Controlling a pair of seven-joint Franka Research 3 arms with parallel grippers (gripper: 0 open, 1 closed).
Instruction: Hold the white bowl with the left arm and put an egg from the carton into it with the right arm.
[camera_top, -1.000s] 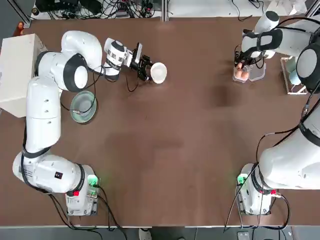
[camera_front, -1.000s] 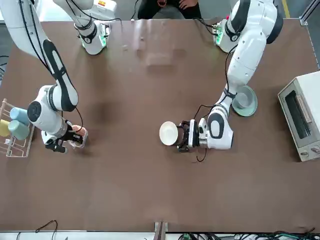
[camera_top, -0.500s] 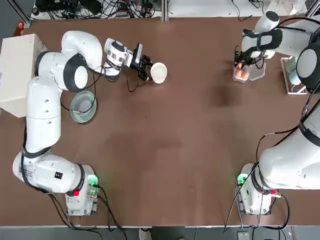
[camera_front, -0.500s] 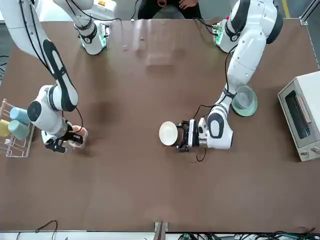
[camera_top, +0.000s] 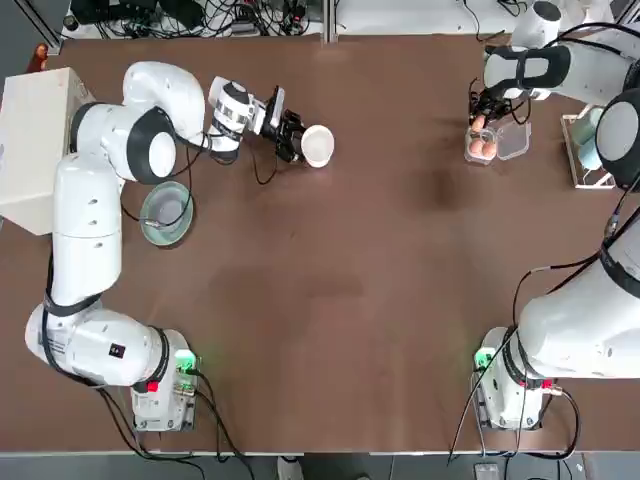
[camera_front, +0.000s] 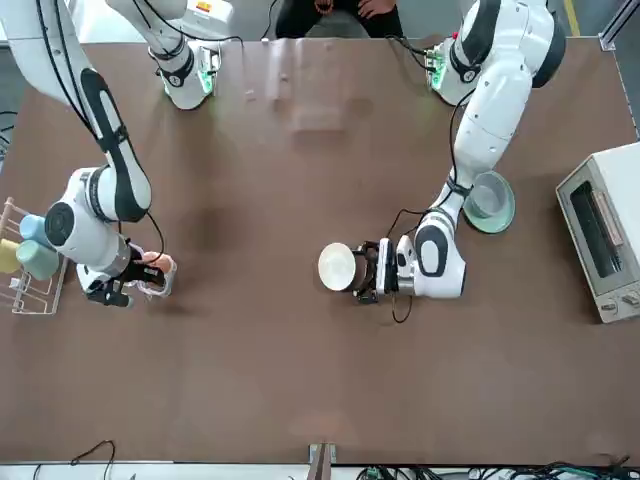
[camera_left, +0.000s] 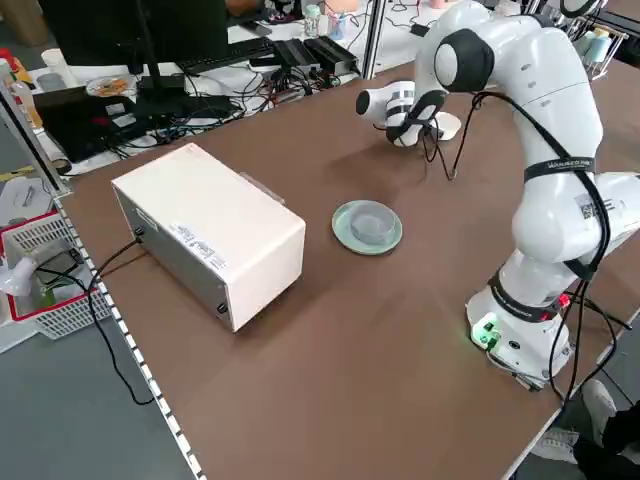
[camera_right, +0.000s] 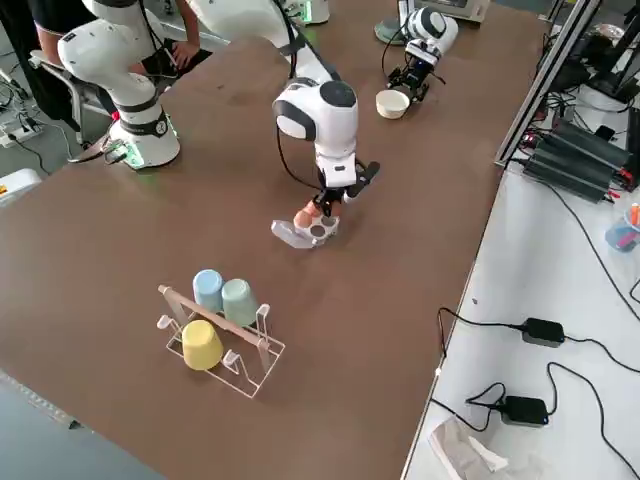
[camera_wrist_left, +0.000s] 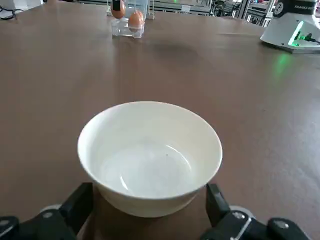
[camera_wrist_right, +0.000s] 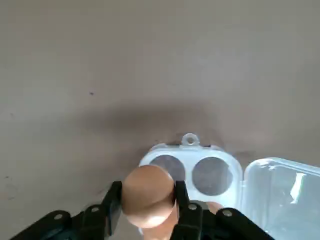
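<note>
The right gripper (camera_wrist_right: 148, 210) is closed on an egg (camera_wrist_right: 147, 195) and holds it just above the carton (camera_wrist_right: 200, 172), which sits open on the bench (camera_top: 380, 300) with its clear lid folded out to one side. In the wrist view two of the carton's cells are empty, and a bit of another egg shows behind the gripper. The top view puts this gripper (camera_top: 481, 112) at the bench's far right, over the carton (camera_top: 495, 145), where another egg (camera_top: 484, 148) lies in a cell. A wire rack (camera_right: 225, 340) with cups stands near the carton, at the bench's edge.

The left gripper (camera_wrist_left: 147, 210) lies low on the bench a little left of its middle, its fingers (camera_wrist_left: 77, 205) against either side of the bowl (camera_wrist_left: 150, 155), gripping it. The bowl stands upright and is empty. It is well apart from the carton. A grey-green plate (camera_top: 166, 213) rests nearer the left arm's base, and a white box-like oven (camera_left: 210, 230) stands at the left edge.
</note>
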